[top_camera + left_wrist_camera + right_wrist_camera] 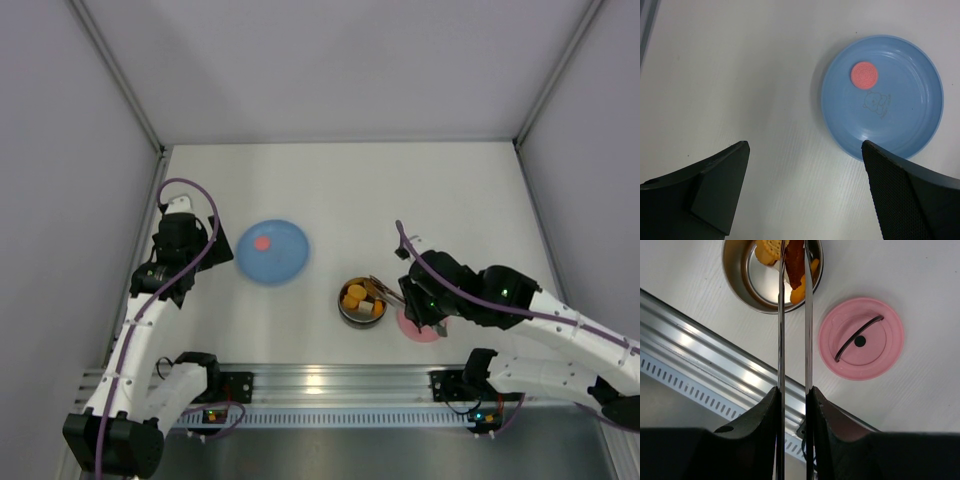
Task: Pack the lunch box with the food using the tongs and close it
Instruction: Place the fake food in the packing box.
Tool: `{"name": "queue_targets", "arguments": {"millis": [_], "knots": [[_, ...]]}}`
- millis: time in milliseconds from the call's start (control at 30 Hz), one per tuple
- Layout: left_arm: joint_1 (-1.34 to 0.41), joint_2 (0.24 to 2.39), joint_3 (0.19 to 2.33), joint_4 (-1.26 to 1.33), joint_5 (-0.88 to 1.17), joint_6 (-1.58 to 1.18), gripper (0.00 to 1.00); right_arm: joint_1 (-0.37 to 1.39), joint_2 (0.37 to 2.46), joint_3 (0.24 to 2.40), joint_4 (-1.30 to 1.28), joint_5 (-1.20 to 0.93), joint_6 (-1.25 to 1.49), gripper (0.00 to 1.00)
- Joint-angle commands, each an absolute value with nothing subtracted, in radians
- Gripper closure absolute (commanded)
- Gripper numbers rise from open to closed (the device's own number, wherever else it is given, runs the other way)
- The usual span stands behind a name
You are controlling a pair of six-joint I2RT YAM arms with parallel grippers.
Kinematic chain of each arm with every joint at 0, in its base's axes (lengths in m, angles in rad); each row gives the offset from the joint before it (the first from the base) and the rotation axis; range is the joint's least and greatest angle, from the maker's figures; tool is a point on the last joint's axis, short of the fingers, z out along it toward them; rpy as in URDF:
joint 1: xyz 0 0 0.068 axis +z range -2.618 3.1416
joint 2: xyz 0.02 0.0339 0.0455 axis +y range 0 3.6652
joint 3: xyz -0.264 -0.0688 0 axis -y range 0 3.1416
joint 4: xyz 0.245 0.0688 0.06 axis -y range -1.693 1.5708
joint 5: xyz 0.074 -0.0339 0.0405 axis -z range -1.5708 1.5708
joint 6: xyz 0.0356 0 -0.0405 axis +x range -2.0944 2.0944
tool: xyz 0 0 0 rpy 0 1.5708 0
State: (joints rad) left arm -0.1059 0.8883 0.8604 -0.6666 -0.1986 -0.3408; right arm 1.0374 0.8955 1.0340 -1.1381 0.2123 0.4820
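The lunch box [361, 301] is a small steel bowl [738, 275] near the front rail, with several orange and yellow food pieces [767, 250] inside. Its pink lid [861, 338] lies flat on the table to its right, handle up. My right gripper [794, 390] is shut on the tongs [781, 330], whose two slim arms reach over the bowl. A dark brown piece [795, 260] sits between the tong tips above the bowl. My left gripper [805, 145] stands open and empty beside the blue plate [910, 120], which carries one pink round piece [864, 74].
The aluminium rail [715, 355] runs along the table's near edge just below the bowl. Grey walls [60, 150] enclose the table on the left, back and right. The blue plate [272, 251] lies left of the bowl.
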Motion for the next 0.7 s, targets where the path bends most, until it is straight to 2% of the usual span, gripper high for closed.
{"name": "queue_targets", "arguments": {"millis": [0, 433, 667], "knots": [[-0.109, 0.877, 0.859, -0.658, -0.202, -0.331, 0.01, 1.026, 0.897, 1.054, -1.086, 0.203, 0.488, 0.73], [-0.109, 0.877, 0.859, -0.655, -0.204, -0.333, 0.01, 1.028, 0.931, 1.087, -1.071, 0.19, 0.471, 0.59], [-0.109, 0.877, 0.859, -0.658, -0.204, -0.333, 0.01, 1.028, 0.963, 1.149, -1.072, 0.193, 0.454, 0.58]]}}
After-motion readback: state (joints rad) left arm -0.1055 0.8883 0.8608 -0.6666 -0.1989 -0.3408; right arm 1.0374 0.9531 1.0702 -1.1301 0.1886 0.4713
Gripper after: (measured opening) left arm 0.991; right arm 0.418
